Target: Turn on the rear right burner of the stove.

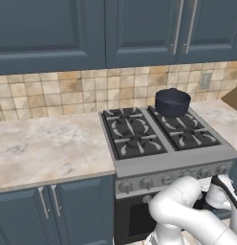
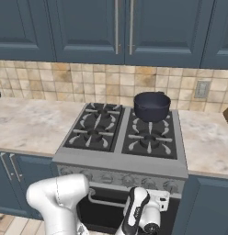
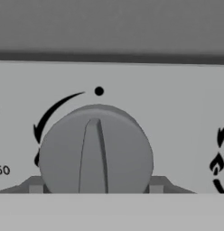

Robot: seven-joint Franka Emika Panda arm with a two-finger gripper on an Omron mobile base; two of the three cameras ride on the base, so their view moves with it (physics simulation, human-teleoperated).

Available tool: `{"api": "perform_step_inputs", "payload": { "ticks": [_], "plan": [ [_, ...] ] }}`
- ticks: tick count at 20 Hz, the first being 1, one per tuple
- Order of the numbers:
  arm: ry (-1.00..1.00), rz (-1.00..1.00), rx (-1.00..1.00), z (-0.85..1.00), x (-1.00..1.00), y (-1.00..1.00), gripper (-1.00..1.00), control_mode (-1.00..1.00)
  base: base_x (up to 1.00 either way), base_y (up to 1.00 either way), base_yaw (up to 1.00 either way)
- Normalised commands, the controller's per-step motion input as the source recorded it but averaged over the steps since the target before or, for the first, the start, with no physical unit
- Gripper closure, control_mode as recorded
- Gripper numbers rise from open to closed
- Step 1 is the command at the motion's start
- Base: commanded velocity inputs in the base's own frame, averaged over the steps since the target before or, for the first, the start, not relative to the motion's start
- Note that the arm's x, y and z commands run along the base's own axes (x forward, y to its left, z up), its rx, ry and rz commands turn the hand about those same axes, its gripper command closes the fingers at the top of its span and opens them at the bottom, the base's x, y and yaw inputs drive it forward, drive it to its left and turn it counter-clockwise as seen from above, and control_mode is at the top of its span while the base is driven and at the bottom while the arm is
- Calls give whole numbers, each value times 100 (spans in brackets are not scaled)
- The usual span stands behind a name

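Left base view: stove [image 1: 177, 158] ahead; rear right burner [image 1: 175, 119] up and beyond pincer, under dark pot [image 1: 172, 102].
Right base view: arm held low at knob row, for reach.
Hand view: knob [image 3: 95, 151] centred betw. fingertips [image 3: 35, 187], rib vertical toward dot; pincer spread astride knob, contact unclear.

A marble counter [image 1: 44, 143] flanks the stove [image 1: 173, 165] on both sides; a dark pot [image 1: 172, 102] sits on the cooktop (rear right burner).
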Motion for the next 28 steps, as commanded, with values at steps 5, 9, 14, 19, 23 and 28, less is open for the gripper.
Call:
{"api": "perform_step_inputs", "payload": {
  "ticks": [5, 9, 14, 19, 23, 28],
  "plan": [
    [0, 0, 0, 0, 0, -3, 100, -100, 0, 0, 0],
    [1, 0, -5, 0, 0, 2, 100, -100, 0, 0, 0],
    [6, 0, -32, 0, 0, 8, 100, -100, 0, 0, 0],
    [7, 0, -56, 0, 4, 0, 100, -100, 0, 0, 0],
    [8, 3, -56, 0, 7, 0, 100, -100, 0, 0, 0],
    [14, 18, -48, 0, 11, 0, 100, -100, 0, 0, 0]
  ]
}}
